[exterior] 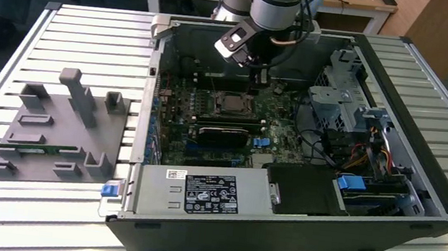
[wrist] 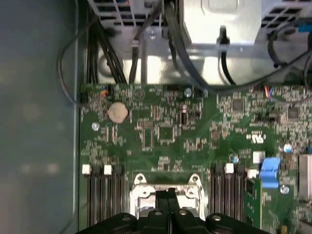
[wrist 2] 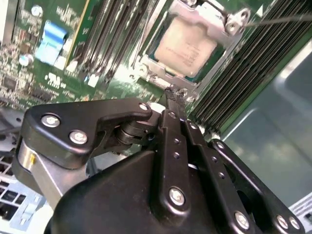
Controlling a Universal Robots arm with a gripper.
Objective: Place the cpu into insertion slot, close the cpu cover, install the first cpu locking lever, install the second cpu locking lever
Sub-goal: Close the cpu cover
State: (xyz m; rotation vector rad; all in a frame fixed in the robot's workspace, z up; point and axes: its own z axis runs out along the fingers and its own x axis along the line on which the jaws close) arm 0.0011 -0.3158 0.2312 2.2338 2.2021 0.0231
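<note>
The cpu (wrist 2: pixel 184 46) sits under the lowered cpu cover (wrist 2: pixel 202 17). The gripper (wrist 2: pixel 173 95) is pinched together – holding nothing – tips just beside the cover's edge.

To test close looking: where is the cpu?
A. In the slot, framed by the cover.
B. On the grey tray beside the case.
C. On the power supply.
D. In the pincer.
A: the cpu lies in the slot with the cover around its top; the shut pincer is by the rim.
</note>
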